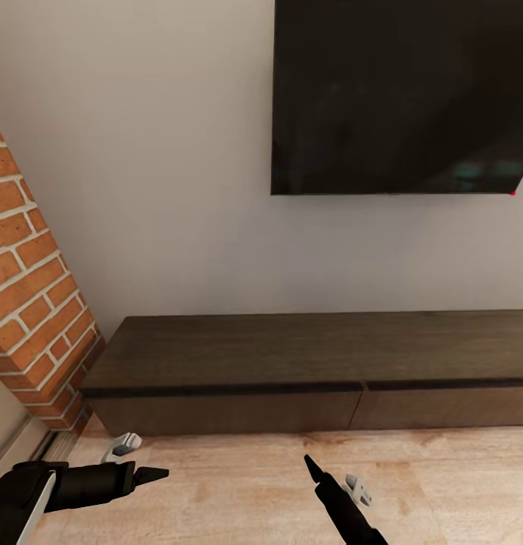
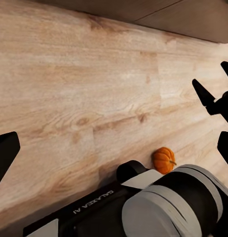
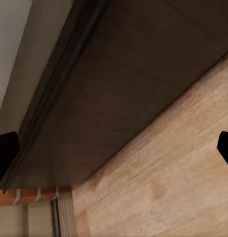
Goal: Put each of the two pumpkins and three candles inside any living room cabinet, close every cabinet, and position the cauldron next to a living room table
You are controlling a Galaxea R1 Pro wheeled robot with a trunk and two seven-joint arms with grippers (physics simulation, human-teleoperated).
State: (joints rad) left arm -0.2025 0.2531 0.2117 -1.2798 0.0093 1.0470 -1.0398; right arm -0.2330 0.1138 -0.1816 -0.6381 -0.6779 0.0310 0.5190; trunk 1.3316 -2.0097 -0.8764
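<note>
Here, ribbed orange pumpkin point(image 2: 163, 160) on grainy plank floor point(image 2: 84, 98), matte dark cabinet point(image 1: 291, 363) shut, both jaws spread

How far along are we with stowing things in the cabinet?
Nothing looks stowed yet. The long dark-brown wooden cabinet stands in front with its drawer fronts shut. Both the left gripper and right gripper are open and empty. One small orange pumpkin sits on the plank floor beside the robot. Everything remains to do.

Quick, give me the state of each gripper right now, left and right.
Left gripper: open, holding nothing; its fingertips sit wide apart over the wood floor.
Right gripper: open, holding nothing, pointed at the cabinet.
</note>
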